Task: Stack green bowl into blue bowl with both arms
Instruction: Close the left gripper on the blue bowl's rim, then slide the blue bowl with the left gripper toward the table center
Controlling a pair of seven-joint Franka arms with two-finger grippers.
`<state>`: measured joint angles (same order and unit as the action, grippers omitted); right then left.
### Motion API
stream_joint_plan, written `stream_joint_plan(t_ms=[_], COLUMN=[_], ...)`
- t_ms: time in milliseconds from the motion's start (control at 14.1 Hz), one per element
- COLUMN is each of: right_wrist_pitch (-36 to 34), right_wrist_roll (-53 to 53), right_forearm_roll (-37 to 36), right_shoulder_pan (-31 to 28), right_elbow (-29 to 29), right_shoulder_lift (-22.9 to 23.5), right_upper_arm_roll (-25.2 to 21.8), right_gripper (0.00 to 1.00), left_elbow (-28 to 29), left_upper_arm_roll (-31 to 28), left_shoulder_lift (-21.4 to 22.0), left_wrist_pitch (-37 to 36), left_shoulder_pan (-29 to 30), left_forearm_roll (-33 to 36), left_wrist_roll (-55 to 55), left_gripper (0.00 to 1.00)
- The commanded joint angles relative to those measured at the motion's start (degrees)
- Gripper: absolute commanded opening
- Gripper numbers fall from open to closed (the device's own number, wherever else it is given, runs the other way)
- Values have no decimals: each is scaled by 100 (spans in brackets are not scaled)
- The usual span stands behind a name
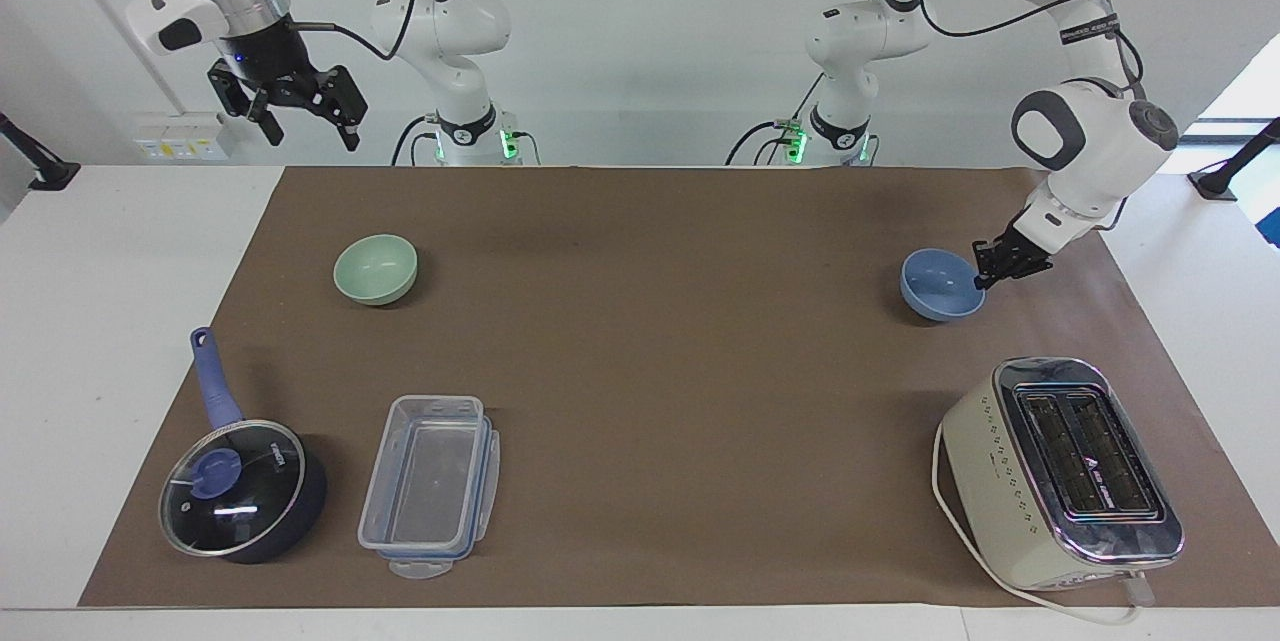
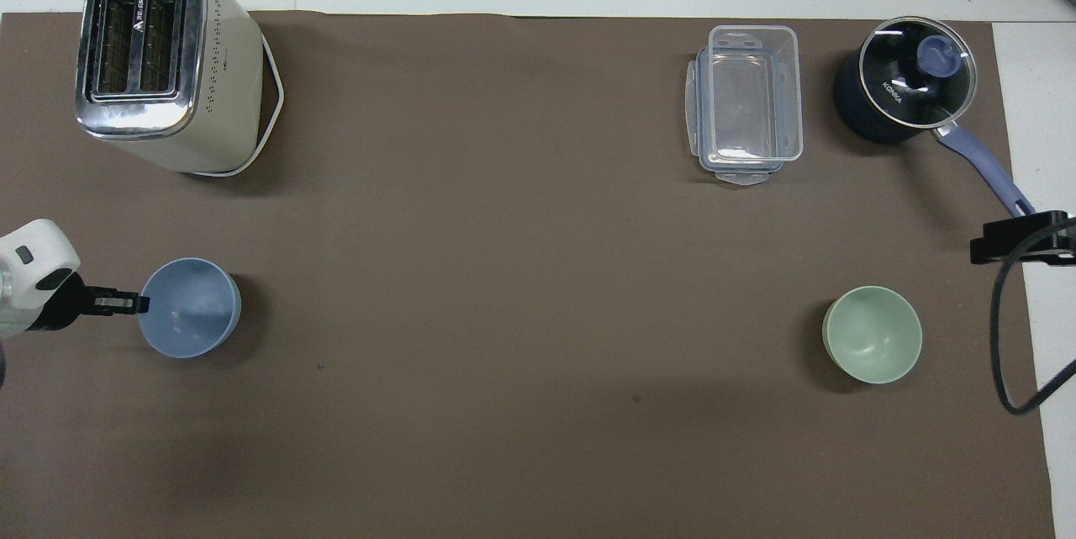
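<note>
- The left hand (image 1: 985,277) pinches the rim of the blue bowl (image 1: 938,287), tilted, toward the left arm's end of the surface.
- The right hand (image 1: 305,123) waits raised, fingers wide.
- The green bowl (image 1: 375,269) rests toward the right arm's end.

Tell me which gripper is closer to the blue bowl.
Left. The left gripper is shut on the blue bowl rim; the right gripper waits raised near the green bowl.
</note>
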<state>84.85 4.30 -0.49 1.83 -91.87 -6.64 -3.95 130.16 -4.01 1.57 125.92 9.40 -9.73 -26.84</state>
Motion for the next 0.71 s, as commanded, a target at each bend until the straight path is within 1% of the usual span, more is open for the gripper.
stream_joint_plan(t_ms=[0,71,213,496,638], right_wrist_pitch=[-4,-4,-4,-13,-57], right_wrist_roll=[-122,-122,-105,-122,-148], right_forearm_roll=[-4,-4,-21,-4,-74], right_shoulder_pan=[-69,-69,-69,-69,-87], right_elbow=[-121,-121,-121,-121,-130], right_shoulder_lift=[-118,-118,-118,-118,-118], right_upper_arm_roll=[44,44,35,9,-18], right_gripper=[100,100,100,100,100], left_elbow=[-113,-113,-113,-157,-227], left_upper_arm_roll=[67,146,260,296,296], left_shoulder_lift=[456,536,599,563,502], left_wrist_pitch=[-409,-453,-436,-200,11], left_shoulder_pan=[-87,-201,-708,-2237,-2853], left_forearm_roll=[-81,-81,-38,77,77], left_wrist_roll=[195,414,1133,3083,3919], left_gripper=[0,0,0,0,0])
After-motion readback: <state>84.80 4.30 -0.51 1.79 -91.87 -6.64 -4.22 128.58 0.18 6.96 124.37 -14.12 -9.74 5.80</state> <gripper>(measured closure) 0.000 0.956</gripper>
